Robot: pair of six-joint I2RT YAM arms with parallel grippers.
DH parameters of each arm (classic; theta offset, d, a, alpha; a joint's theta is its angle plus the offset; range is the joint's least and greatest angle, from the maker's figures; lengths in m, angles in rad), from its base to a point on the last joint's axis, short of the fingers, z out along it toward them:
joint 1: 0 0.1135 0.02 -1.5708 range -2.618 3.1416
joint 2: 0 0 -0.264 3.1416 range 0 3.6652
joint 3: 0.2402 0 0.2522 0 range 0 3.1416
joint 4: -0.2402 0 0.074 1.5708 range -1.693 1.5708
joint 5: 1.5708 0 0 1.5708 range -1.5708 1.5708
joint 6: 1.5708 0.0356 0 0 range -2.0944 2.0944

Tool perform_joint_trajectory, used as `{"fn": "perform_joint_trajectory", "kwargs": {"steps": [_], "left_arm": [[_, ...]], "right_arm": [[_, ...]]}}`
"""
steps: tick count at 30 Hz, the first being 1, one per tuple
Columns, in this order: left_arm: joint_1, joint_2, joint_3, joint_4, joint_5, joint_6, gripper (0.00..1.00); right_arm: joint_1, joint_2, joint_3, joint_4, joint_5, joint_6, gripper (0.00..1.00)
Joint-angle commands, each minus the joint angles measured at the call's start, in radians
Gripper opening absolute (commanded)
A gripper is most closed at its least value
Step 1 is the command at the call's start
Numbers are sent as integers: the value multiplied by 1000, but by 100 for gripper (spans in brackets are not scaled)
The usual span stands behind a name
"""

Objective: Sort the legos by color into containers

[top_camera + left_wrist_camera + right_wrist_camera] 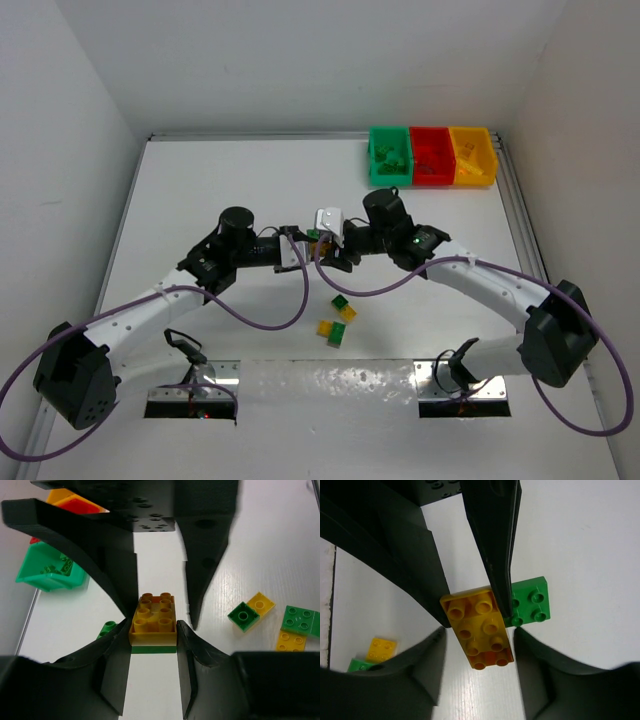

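Observation:
My left gripper (153,630) is shut on a yellow lego (153,620) that has a green plate (153,649) stuck beneath it, held above the table's middle (312,238). My right gripper (479,632) faces it, its fingers (432,665) standing on either side of the same yellow lego (477,630) with gaps showing, so it is open. The green plate (532,600) juts out sideways past the left arm's finger. The containers sit at the back right: a green bin (390,178), a red bin (432,180) and a yellow bin (474,178), each with legos inside.
Loose green and yellow legos (338,318) lie on the table in front of the grippers, also in the left wrist view as loose legos (250,612). A small green piece (106,628) lies by the left finger. Purple cables loop beside both arms.

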Motion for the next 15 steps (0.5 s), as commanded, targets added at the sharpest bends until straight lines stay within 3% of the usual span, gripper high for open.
{"fn": "perform_joint_trajectory", "kwargs": {"steps": [1, 3, 5, 8, 11, 12, 13, 14, 15], "left_arm": [[-9, -4, 18, 48, 23, 6, 0], [-9, -3, 18, 48, 23, 5, 0], [-11, -4, 18, 48, 23, 5, 0], [-9, -3, 21, 48, 13, 5, 0], [-9, -3, 22, 48, -7, 8, 0], [-9, -1, 22, 50, -13, 8, 6], [-9, -1, 24, 51, -21, 3, 21], [-9, -1, 24, 56, -38, -2, 61], [-9, -1, 22, 61, -47, -6, 80]], "right_arm": [[8, -5, 40, 60, -21, 12, 50], [11, -3, 40, 65, -23, 15, 42], [11, 0, 49, 64, -26, 16, 20], [11, 5, 61, 41, -20, 16, 1], [9, 2, 60, 13, 3, 18, 0], [11, 0, 58, 8, 12, 21, 0], [9, -1, 58, 4, 18, 27, 0], [11, -4, 58, -8, 20, 30, 0], [9, -5, 58, -13, 22, 38, 0]]}}
